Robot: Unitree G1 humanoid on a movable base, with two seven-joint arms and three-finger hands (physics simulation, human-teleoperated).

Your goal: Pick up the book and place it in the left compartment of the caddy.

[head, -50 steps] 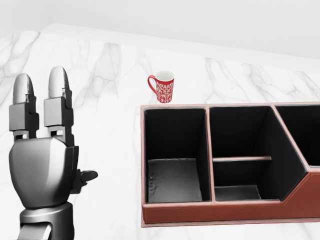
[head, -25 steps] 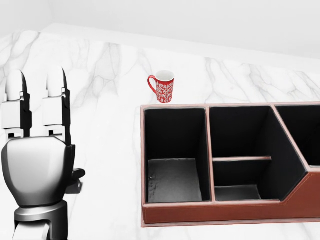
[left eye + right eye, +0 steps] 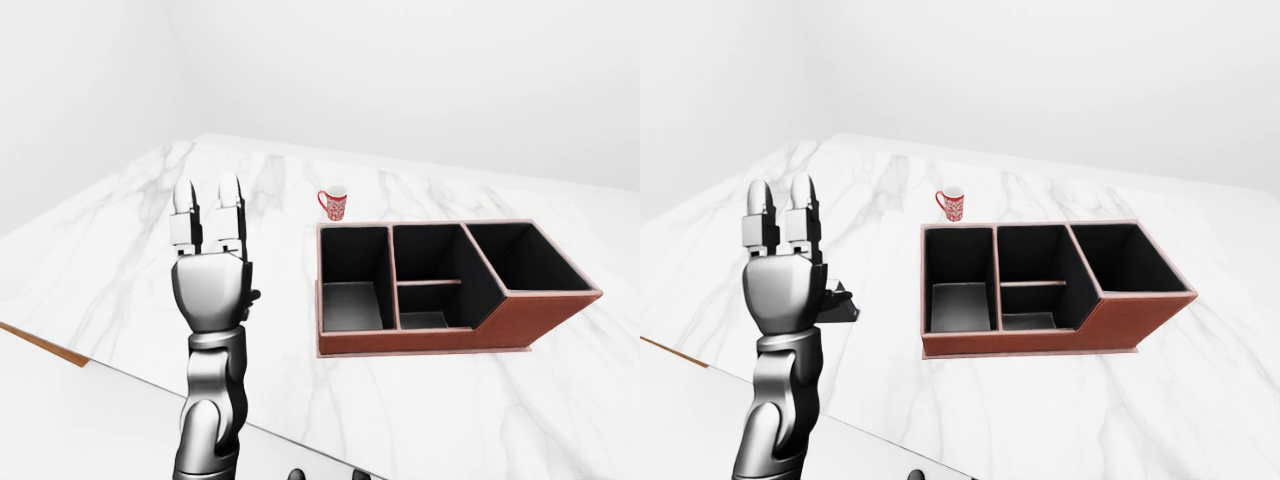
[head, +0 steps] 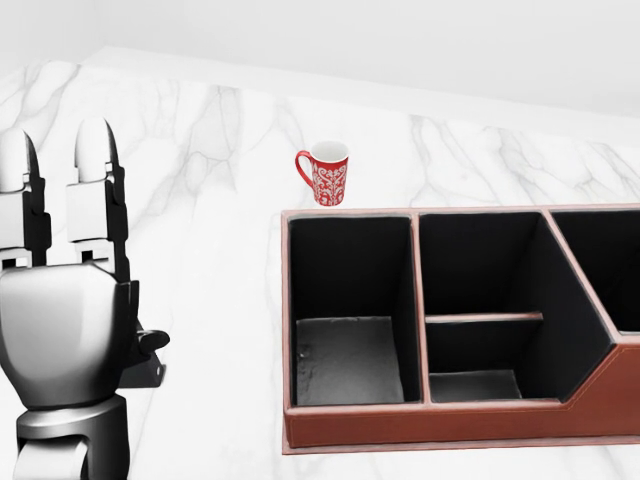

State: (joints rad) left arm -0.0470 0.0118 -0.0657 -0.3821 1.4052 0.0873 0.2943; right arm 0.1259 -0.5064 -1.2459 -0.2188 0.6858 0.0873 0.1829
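Shifted a little toward the left edge of the head view over the last second: left hand (image 4: 65, 300), raised upright above the marble table (image 3: 130, 250), palm turned away, two long fingers (image 4: 92, 190) pointing straight up and spread apart from the thumb, open and gripping nothing. Unmoved meanwhile: caddy and mug, so no shift of the camera. Well to the right of the hand, resting on the marble: brown leather caddy (image 4: 430, 420) with black lining, split into a left compartment (image 4: 345, 320), a middle section cut by a low crosspiece, and a larger right section running out past the head view's right edge. All compartments holding nothing visible. Just beyond the caddy's upper left corner, standing upright: small red-and-white patterned mug (image 4: 327, 173), handle to the left. Partly visible behind the left hand: the book. Out of sight: the right hand.
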